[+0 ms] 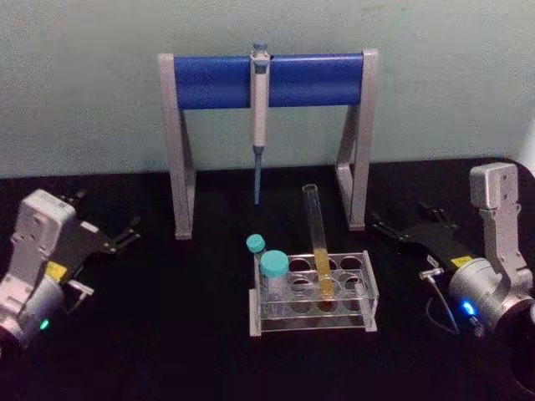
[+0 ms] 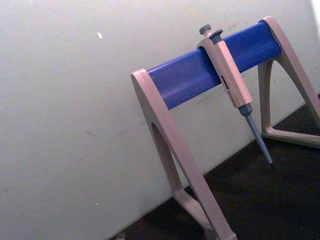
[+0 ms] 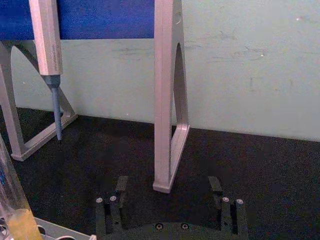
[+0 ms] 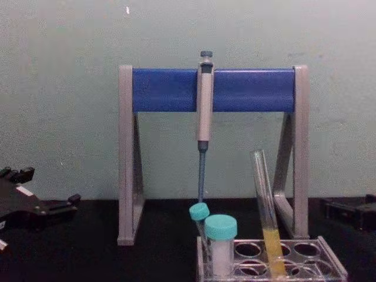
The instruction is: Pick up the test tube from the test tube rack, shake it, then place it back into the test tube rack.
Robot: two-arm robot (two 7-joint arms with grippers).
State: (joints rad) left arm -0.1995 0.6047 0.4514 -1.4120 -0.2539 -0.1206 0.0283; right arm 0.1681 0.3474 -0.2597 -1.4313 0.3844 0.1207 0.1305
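— Table [image 1: 167,334], black surface: what stands on it, and what room is left around it?

— Test tube rack [image 1: 368,288] at centre front. Pipette stand [image 1: 267,79] behind it, against the pale wall, with a pipette [image 1: 260,100] hanging from its blue bar. Bare black table to either side of the rack, between it and each gripper, and a strip of open surface between rack and stand feet.

— Grippers?

— Left gripper [image 1: 125,236] low at the left edge of the table, fingers apart, holding and touching nothing. Right gripper [image 1: 401,230] low at the right, near the stand's right foot; its two fingers [image 3: 114,207] stand well apart in the right wrist view, nothing between them.

— Test tube?

— Test tube [image 1: 318,242] seated in the rack's front row, right of centre, leaning slightly, yellow-orange liquid in its lower part. Well apart from the left gripper; nearer the right gripper but untouched, off to the side of those fingers rather than between them. Teal-capped vial [image 1: 274,280] and thin teal-capped tube [image 1: 256,245] occupy the rack's left end.
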